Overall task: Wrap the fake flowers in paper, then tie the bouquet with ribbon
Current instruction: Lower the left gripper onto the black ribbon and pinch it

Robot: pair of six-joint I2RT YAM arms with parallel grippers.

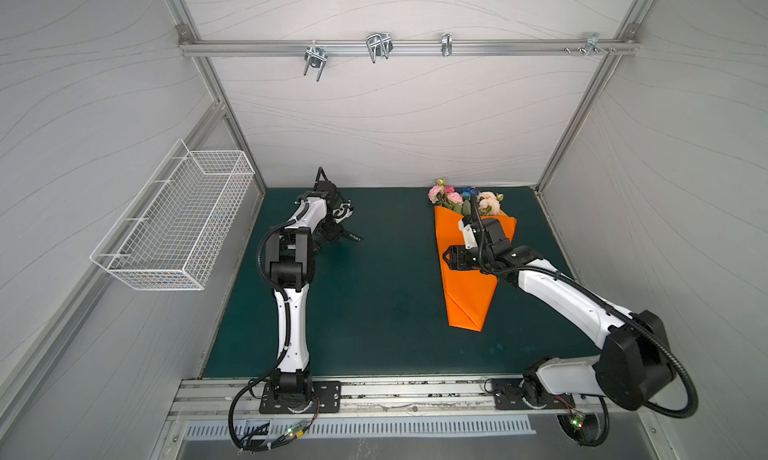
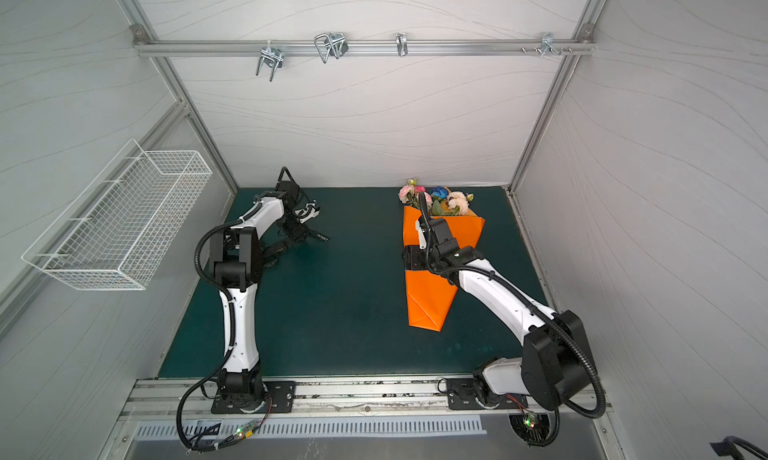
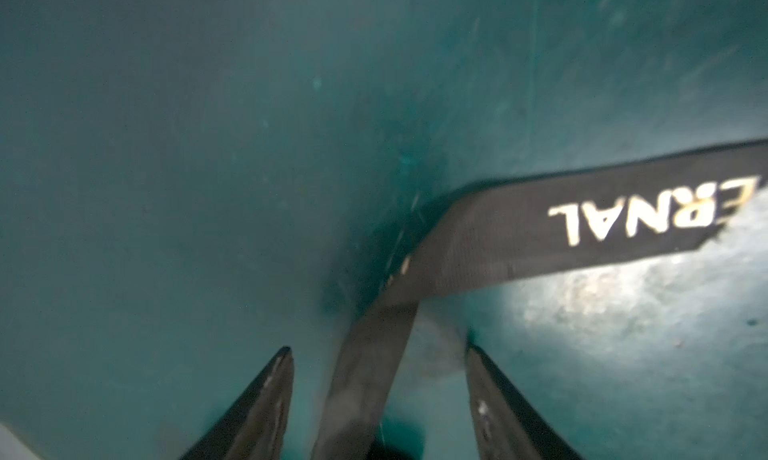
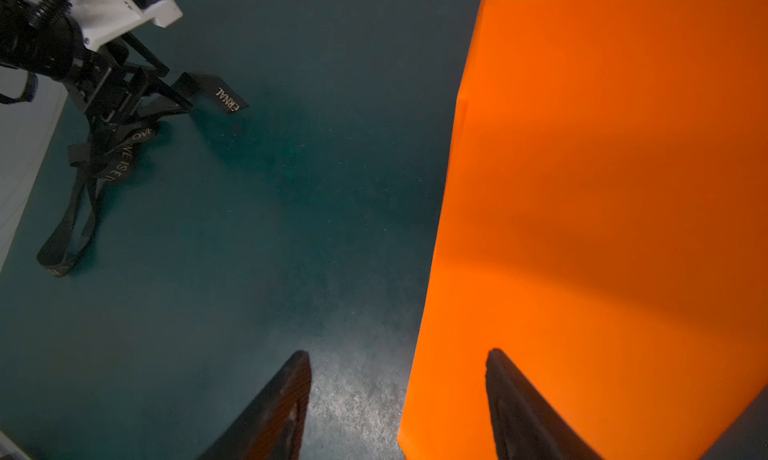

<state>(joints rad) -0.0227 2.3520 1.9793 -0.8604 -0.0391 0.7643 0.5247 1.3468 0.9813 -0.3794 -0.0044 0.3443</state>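
Both top views show the bouquet of fake flowers [image 1: 461, 198] lying at the far right of the green surface [image 1: 374, 312]. Its blossoms spill from the far mouth of an orange paper [image 1: 469, 287] folded into a cone, long axis running far to near, tip toward the near edge. The right end effector [image 4: 399, 351] hangs over the paper's middle, jaws parted and empty, one finger above its left edge, one above bare surface; the blossoms lie just to its far side. Well apart at far left, the left end effector [image 3: 379, 347] stands spread either side of a black ribbon [image 3: 540, 233], not pinching it. The right arm is plainly nearer the bouquet; tying likely hinges on carrying the ribbon rightward across that axis
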